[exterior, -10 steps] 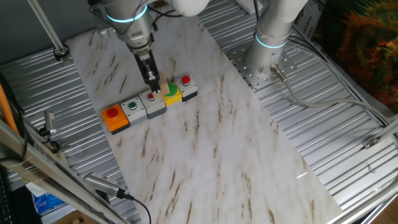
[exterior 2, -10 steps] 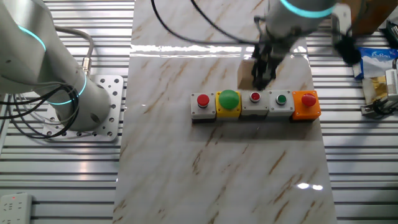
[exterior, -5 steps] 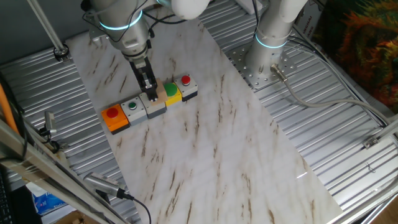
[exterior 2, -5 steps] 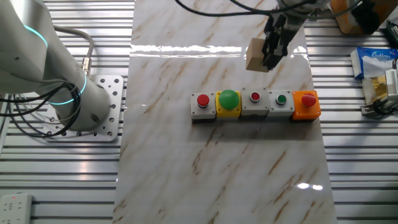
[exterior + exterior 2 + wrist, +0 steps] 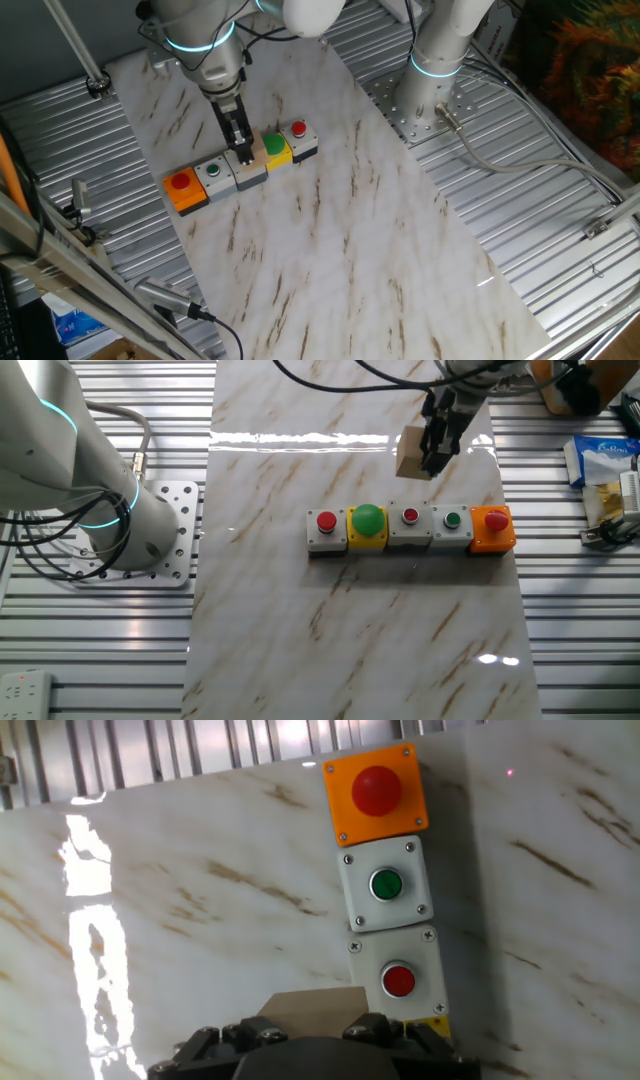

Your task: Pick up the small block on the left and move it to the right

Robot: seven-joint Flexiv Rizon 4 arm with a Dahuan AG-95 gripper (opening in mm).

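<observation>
The gripper is clamped on the small block, held in the air behind the row of button boxes. The hand view shows the block's top edge beside the red-button box.

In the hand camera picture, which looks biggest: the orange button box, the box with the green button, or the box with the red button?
1. Orange box, slightly the largest.
2. Grey box with the green button and grey box with the red button: they look about alike, so no ranking between them.
</observation>
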